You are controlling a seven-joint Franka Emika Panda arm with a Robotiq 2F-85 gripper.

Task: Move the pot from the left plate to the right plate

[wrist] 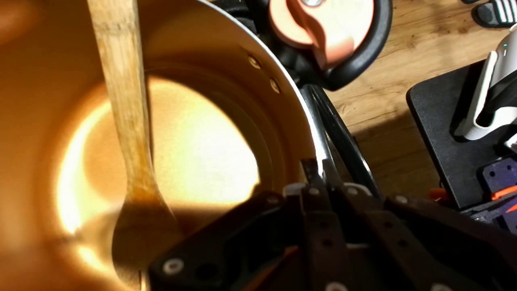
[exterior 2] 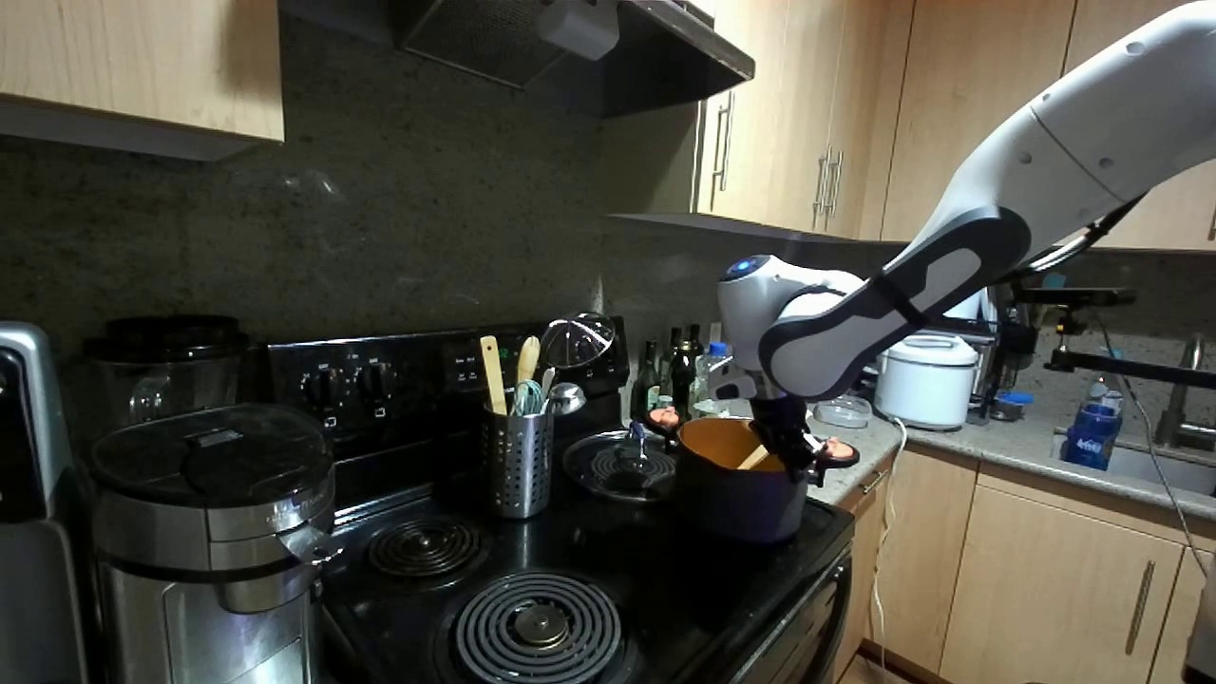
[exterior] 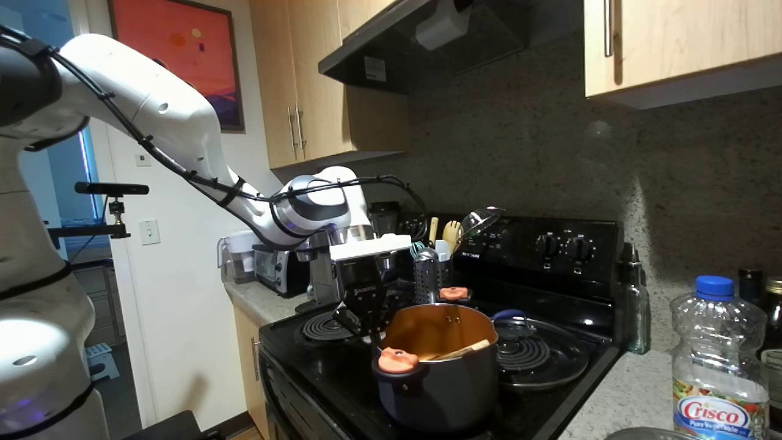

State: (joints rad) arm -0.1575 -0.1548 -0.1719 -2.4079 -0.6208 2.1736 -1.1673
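The large dark pot (exterior: 449,394) with an orange-copper inside and orange-topped side handles is upright at the stove's front right. It also shows in an exterior view (exterior 2: 736,503), and its inside fills much of the wrist view (wrist: 194,161). What lies under the pot is hidden; whether it rests fully on a burner cannot be told. My gripper (exterior: 376,336) is shut on the pot's rim, one finger inside the wall and one outside, as the wrist view (wrist: 321,171) shows. Bare coil burners, the plates, lie at the left front (exterior 2: 537,627) and left back (exterior 2: 425,548).
A wooden spoon (wrist: 129,121) leans inside the pot. A glass lid (exterior: 565,351) lies over the back right burner. A steel utensil holder (exterior 2: 518,465) stands at the back. A coffee machine (exterior 2: 214,541) is at the left, a Crisco bottle (exterior: 718,366) at the right. The range hood (exterior: 391,61) hangs above.
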